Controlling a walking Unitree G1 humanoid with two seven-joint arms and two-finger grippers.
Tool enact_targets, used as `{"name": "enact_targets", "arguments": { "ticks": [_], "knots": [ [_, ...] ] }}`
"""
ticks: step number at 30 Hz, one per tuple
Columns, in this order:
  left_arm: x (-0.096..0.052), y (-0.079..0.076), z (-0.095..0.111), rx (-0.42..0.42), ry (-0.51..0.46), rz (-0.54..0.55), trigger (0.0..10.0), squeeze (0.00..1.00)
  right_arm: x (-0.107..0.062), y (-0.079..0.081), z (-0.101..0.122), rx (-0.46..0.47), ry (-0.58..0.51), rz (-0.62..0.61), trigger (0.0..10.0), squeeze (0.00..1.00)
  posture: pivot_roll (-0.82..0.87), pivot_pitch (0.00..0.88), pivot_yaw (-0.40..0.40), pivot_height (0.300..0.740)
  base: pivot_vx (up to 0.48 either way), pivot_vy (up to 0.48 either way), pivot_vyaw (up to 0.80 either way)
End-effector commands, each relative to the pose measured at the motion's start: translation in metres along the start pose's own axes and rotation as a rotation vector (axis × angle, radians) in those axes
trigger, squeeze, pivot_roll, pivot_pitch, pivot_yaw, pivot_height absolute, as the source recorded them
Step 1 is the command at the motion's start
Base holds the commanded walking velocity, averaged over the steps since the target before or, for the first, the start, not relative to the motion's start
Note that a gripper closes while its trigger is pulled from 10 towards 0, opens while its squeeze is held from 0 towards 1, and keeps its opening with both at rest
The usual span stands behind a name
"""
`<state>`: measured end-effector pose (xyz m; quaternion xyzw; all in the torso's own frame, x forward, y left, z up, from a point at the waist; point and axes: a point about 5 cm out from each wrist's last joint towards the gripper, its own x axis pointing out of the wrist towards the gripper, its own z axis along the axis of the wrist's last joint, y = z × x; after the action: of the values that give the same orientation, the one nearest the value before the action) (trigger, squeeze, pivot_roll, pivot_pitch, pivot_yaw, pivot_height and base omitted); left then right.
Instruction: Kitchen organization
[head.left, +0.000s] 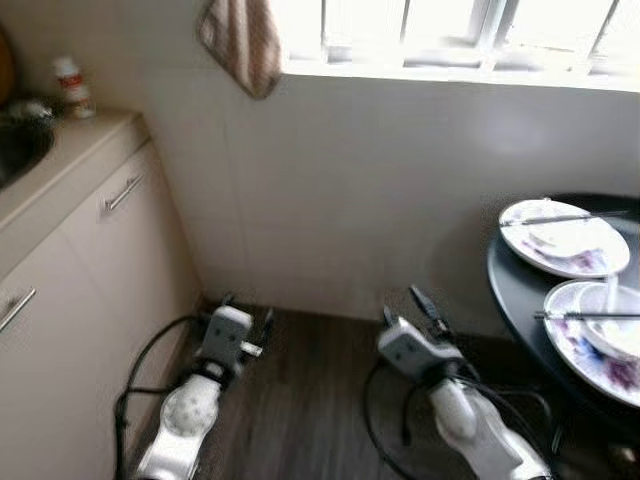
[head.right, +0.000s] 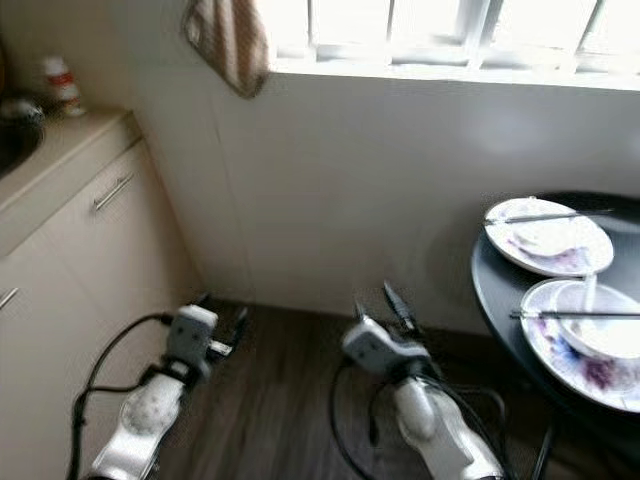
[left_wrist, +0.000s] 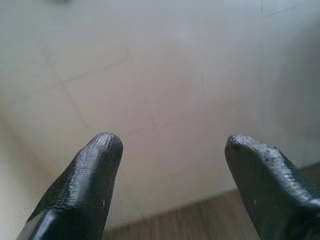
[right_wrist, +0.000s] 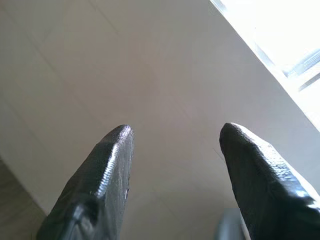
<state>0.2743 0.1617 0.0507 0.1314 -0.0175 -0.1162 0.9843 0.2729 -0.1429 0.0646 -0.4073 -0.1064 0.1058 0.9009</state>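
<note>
Two silver arms with white rounded wrist housings, looping black cables, left claw (left_wrist: 170, 150) and right claw (right_wrist: 175, 145) with textured black fingers

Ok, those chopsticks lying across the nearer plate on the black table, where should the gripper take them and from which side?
Probably at the end overhanging the plate's rim toward the robot's left, coming from above with the right gripper. The chopsticks bridge the bowl there, leaving room beneath them.

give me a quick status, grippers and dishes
Left gripper open, empty, low facing the wall. Right gripper open, empty, same. Two floral plates with chopsticks on black table to the right, untouched. Nothing blocking.
</note>
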Motion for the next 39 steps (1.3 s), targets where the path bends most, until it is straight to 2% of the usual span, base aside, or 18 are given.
{"name": "enact_targets", "arguments": {
  "ticks": [1,9,10,12,13,14,17,21,26,28,29,39],
  "knots": [
    [0.001,-0.009,0.003,-0.005,-0.021,-0.034,10.0,0.00,-0.001,-0.002,-0.003,0.000,0.013,0.000,10.0,0.00,0.02,0.000,0.023,0.740,0.330,0.000,0.00],
    [0.000,-0.010,-0.002,0.028,0.008,-0.031,10.0,0.00,-0.002,-0.003,-0.007,-0.062,0.050,-0.053,10.0,0.00,0.02,0.000,0.023,0.740,0.000,0.000,0.00],
    [0.000,-0.010,-0.003,0.026,0.008,-0.032,10.0,0.00,-0.003,-0.004,-0.008,-0.097,0.050,-0.068,10.0,0.00,0.02,0.000,0.023,0.740,0.000,0.000,0.00],
    [-0.002,-0.011,-0.005,0.020,0.013,-0.034,10.0,0.00,-0.008,-0.009,-0.011,-0.290,0.085,-0.146,10.0,0.00,0.02,0.000,0.019,0.740,0.000,0.000,0.00],
    [-0.002,-0.011,-0.005,0.016,0.014,-0.034,10.0,0.00,-0.010,-0.011,-0.014,-0.358,0.107,-0.182,10.0,0.00,0.02,0.000,0.019,0.740,0.000,0.000,0.00],
    [-0.002,-0.011,-0.006,0.014,0.015,-0.034,10.0,0.00,-0.012,-0.013,-0.015,-0.393,0.122,-0.201,10.0,0.00,0.02,0.000,0.019,0.740,0.000,0.000,0.00],
    [-0.003,-0.011,-0.007,0.013,0.017,-0.030,10.0,0.00,-0.019,-0.015,-0.029,-0.323,0.225,-0.203,10.0,0.00,0.01,0.000,0.016,0.740,0.000,0.000,0.00],
    [-0.004,-0.010,-0.009,0.003,0.025,-0.024,10.0,0.00,-0.025,-0.015,-0.032,-0.307,0.252,-0.204,10.0,0.00,0.01,0.000,0.016,0.740,0.000,0.000,0.00],
    [-0.003,-0.011,-0.011,-0.004,0.038,-0.027,10.0,0.00,-0.028,-0.019,-0.028,-0.367,0.257,-0.244,10.0,0.00,0.01,0.000,0.015,0.740,0.000,0.000,0.00],
    [-0.003,-0.011,-0.011,-0.006,0.042,-0.029,10.0,0.00,-0.031,-0.021,-0.031,-0.376,0.294,-0.256,10.0,0.00,0.00,0.000,0.014,0.740,0.000,0.000,0.00],
    [-0.004,-0.011,-0.012,-0.008,0.045,-0.030,10.0,0.00,-0.035,-0.022,-0.033,-0.410,0.314,-0.281,10.0,0.00,0.00,0.000,0.014,0.740,0.000,0.000,0.00],
    [-0.003,-0.011,-0.013,-0.010,0.048,-0.037,10.0,0.00,-0.041,-0.030,-0.052,-0.394,0.432,-0.242,10.0,0.00,0.00,0.000,0.018,0.740,0.000,0.000,0.00]
  ]
}}
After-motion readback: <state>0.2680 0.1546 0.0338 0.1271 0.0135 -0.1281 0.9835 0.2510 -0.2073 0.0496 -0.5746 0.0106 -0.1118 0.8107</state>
